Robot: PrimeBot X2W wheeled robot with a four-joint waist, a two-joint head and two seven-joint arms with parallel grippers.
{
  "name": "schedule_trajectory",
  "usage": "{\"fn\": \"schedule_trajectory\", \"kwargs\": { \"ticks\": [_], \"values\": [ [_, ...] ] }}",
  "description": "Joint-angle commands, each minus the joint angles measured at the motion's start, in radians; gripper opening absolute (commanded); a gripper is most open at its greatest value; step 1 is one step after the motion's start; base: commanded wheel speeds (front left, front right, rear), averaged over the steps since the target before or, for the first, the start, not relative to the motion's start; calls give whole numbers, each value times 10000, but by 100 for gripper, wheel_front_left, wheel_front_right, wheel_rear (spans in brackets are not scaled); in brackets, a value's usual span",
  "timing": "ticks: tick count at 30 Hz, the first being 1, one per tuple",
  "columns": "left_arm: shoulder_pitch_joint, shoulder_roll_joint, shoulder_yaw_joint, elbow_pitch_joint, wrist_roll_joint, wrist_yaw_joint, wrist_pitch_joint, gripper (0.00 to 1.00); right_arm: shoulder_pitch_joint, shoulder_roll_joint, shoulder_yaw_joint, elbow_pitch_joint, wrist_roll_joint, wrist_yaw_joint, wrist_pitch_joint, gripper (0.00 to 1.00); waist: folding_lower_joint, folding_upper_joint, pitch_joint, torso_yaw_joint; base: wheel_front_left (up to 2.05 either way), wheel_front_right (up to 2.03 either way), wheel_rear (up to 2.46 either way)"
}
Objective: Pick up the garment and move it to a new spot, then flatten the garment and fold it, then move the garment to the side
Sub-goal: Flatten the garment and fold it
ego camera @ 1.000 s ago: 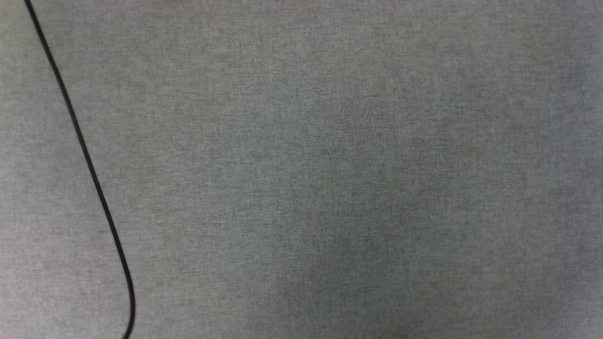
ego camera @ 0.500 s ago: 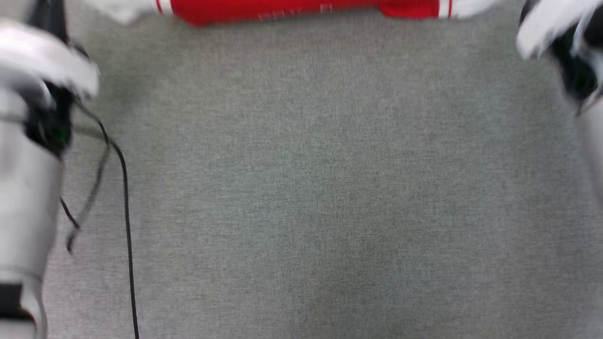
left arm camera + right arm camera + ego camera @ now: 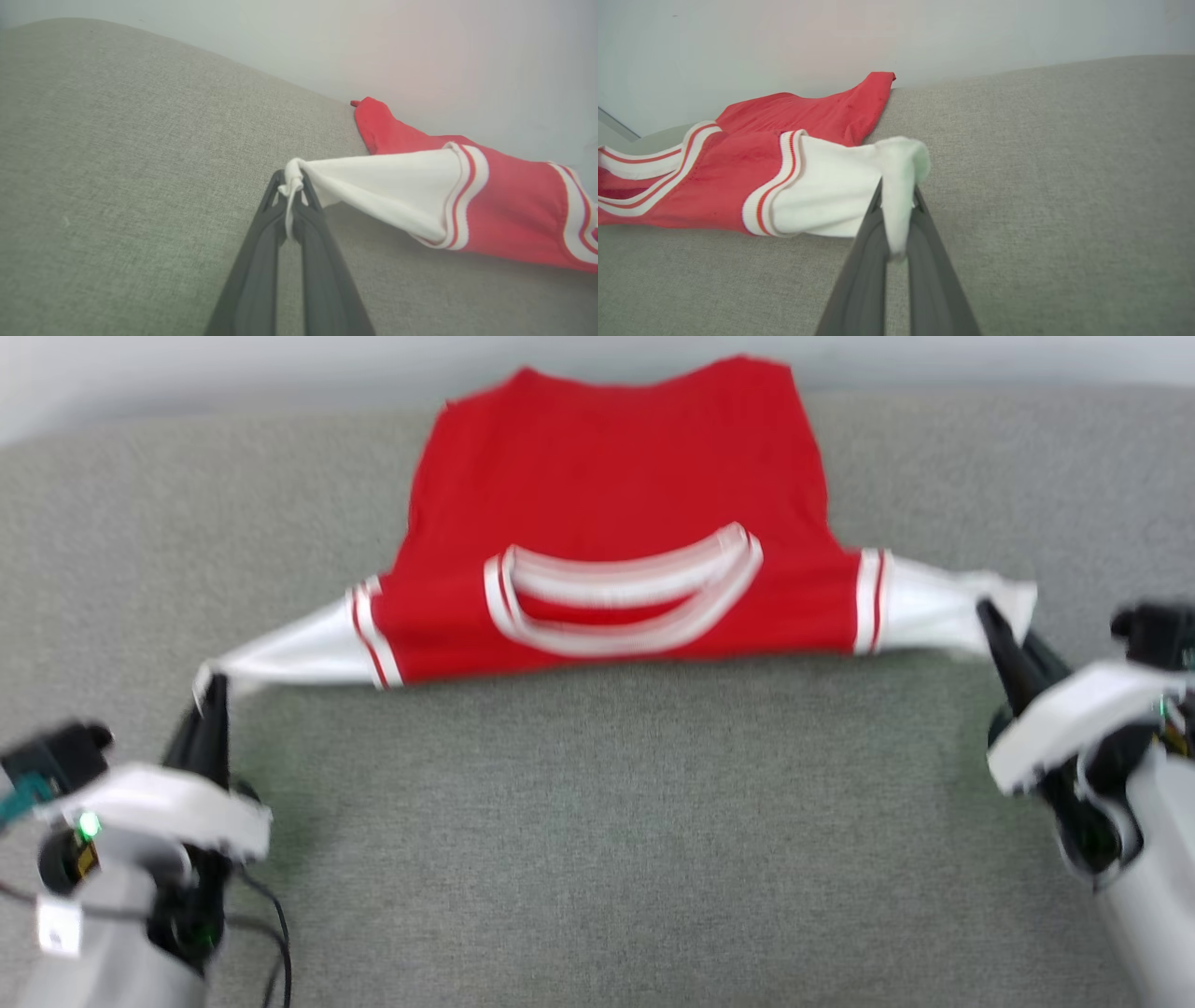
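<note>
The garment (image 3: 616,495), a red shirt with white sleeves and striped trim, is stretched wide over the grey fabric surface (image 3: 597,821), collar toward me. My left gripper (image 3: 213,686) is shut on the tip of the white sleeve at the left; in the left wrist view that gripper (image 3: 292,179) pinches the bunched cuff, with the garment (image 3: 504,210) trailing right. My right gripper (image 3: 988,613) is shut on the other sleeve's end, and the right wrist view has this gripper (image 3: 896,200) with white cloth folded over its tips, garment (image 3: 738,186) to the left.
A pale wall (image 3: 187,373) runs behind the surface's far edge, where the shirt's hem hangs over. Black cables (image 3: 271,933) loop by my left forearm at the lower left. Bare grey fabric lies between my arms in front.
The head view has tilted up from bare grey fabric and a cable to take in the whole shirt and both grippers; the picture shift is the camera's.
</note>
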Motion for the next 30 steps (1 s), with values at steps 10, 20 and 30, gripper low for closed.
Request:
{"fn": "schedule_trajectory", "kwargs": {
  "ticks": [10,20,30],
  "values": [
    [3297,-605,638,-1405,754,600,-74,0,4003,710,-1910,-1774,-341,-17,287,0,3,0,-1642,149,0,0,0],
    [5270,-620,136,-2242,1549,967,-73,0,7227,2073,-3668,-3590,-1731,-17,1245,13,3,0,-2325,414,0,0,0],
    [5619,-779,-171,-2898,1995,692,-72,0,7755,2538,-3750,-4996,-2495,-11,1580,100,3,0,-2515,652,0,0,0]
  ]
}}
